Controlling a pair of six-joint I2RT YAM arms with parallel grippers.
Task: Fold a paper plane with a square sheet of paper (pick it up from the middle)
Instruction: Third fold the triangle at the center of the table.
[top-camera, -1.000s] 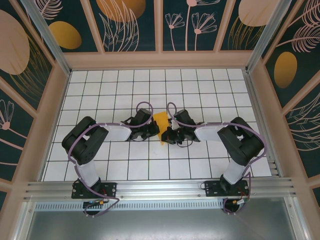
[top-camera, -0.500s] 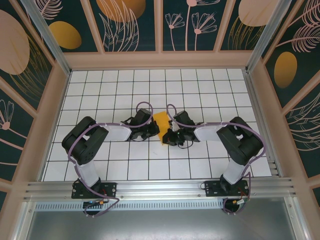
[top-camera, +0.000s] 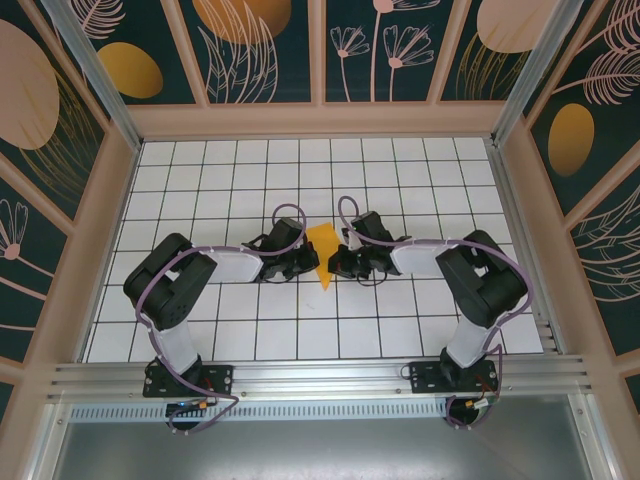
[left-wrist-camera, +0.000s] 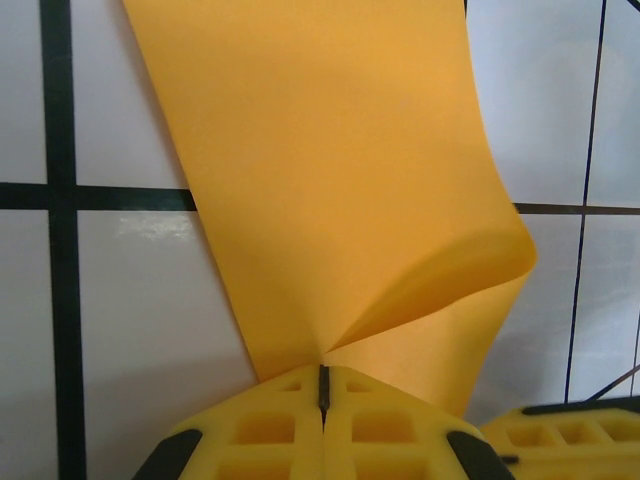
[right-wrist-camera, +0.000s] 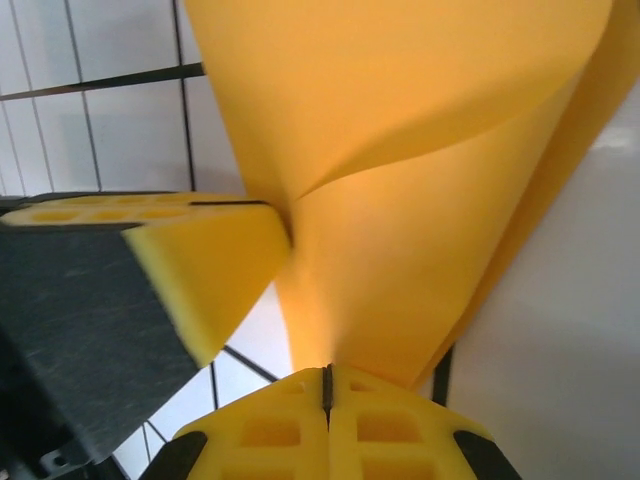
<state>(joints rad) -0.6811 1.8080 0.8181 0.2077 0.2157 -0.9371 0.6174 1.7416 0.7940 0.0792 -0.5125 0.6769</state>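
Here the white gridded worktop (top-camera: 200, 190) sits between dark flowered walls (top-camera: 260, 50); left claw (top-camera: 311, 263) and right claw (top-camera: 334, 266) each pinch the paper (top-camera: 322, 243).

Paper (left-wrist-camera: 330, 180) orange-yellow; table (top-camera: 200, 180) white, black grid; walls (top-camera: 280, 70) teal, orange ovals.
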